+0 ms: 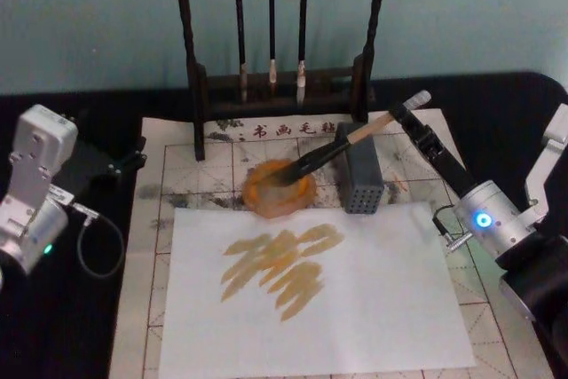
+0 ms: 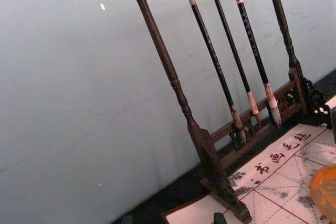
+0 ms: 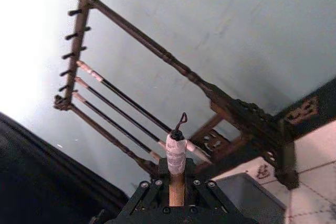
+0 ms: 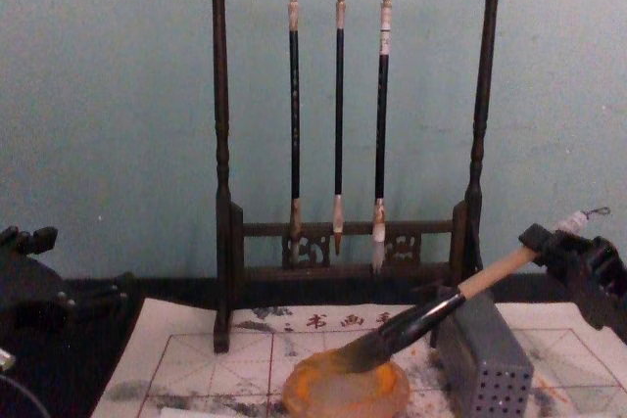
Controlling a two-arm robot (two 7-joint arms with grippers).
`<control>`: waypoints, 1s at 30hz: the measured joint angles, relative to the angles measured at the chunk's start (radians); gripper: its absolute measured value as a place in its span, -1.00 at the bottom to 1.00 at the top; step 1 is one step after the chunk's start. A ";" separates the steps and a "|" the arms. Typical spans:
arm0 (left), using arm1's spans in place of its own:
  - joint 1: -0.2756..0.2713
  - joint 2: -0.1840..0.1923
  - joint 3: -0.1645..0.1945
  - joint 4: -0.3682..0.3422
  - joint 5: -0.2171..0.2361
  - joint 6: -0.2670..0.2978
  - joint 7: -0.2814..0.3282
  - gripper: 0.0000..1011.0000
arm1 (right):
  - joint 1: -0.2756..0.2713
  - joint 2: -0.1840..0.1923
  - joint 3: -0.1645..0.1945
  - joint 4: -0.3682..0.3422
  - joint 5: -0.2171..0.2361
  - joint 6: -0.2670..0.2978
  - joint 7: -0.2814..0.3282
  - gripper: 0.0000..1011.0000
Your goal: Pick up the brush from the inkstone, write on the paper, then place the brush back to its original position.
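Head view: the right pincer [image 1: 401,114] is clamped on the large calligraphy brush [image 1: 342,144], whose bristles lie in the inkstone [image 1: 297,206].
Its jaws are closed on the light wooden handle just below the white wrapped end, over the far right corner of the practice paper [image 1: 182,170]; the brush slopes down leftward over the grey perforated block [image 1: 359,179], and I cannot tell if they touch. The inkstone sits just beside that block on the red-gridded paper, towards its far edge. A plain white sheet [image 1: 382,308] with ochre strokes [image 1: 280,268] covers the paper's near part. A brush rack [image 1: 189,42] holding three thin brushes [image 1: 272,15] stands at the black desk's [image 1: 62,335] far edge. The left pincer [image 1: 111,164] is parked at the left edge.
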 joint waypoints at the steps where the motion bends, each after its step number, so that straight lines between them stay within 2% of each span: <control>1: 0.000 0.000 0.000 0.000 0.000 0.000 0.000 0.98 | -0.002 0.002 -0.001 -0.005 0.003 0.001 0.002 -0.65; 8: 0.000 0.000 0.000 0.000 0.000 0.000 0.000 0.98 | -0.018 0.024 -0.018 -0.061 0.014 0.001 0.018 -0.65; 18: 0.000 0.000 0.000 0.000 0.000 0.000 0.000 0.98 | -0.033 0.071 -0.078 -0.139 -0.003 0.010 0.056 -0.65; 25: 0.000 0.000 0.000 0.000 0.000 0.000 0.000 0.98 | -0.035 0.111 -0.126 -0.183 -0.031 0.012 0.088 -0.65; 30: 0.000 0.000 0.000 0.000 0.000 0.000 0.000 0.98 | -0.038 0.137 -0.147 -0.206 -0.036 0.017 0.105 -0.65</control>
